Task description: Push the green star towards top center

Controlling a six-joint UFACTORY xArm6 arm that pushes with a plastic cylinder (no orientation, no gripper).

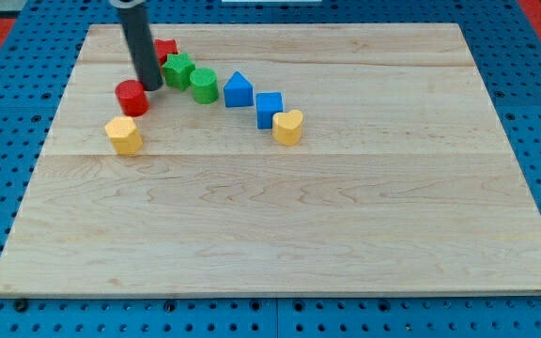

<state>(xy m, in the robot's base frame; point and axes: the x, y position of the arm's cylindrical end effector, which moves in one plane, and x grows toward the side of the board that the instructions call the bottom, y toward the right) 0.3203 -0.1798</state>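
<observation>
No pincer on this rig at all, so there's nothing to call open, closed or gripping. The arm just ends in a dark rod, and my tip (pixel 150 88) sits on the board right at the left edge of the green star (pixel 178 70). It looks like it's touching or just about touching, but I can't quite tell from this angle.

The green star is in the upper left part of the wooden board (pixel 346 235), near the view's top edge but well left of centre. Right behind the rod, at the star's upper left, a red block (pixel 165 49) peeks out. It's mostly hidden, so I can't make out the shape.

Just right of the star is a green cylinder (pixel 204 84), pretty much touching it. Continuing down to the right, there's a blue block with a pointed top (pixel 238 90), then a blue cube (pixel 269 108), then a yellow heart (pixel 287 127) tucked against the cube's lower right corner. Together they make a sort of diagonal line.

On the other side, a red cylinder (pixel 131 97) sits just below and left of my tip, very close. Below that, a bit apart, is a yellow block (pixel 123 134), kind of a chunky hexagonal shape.
</observation>
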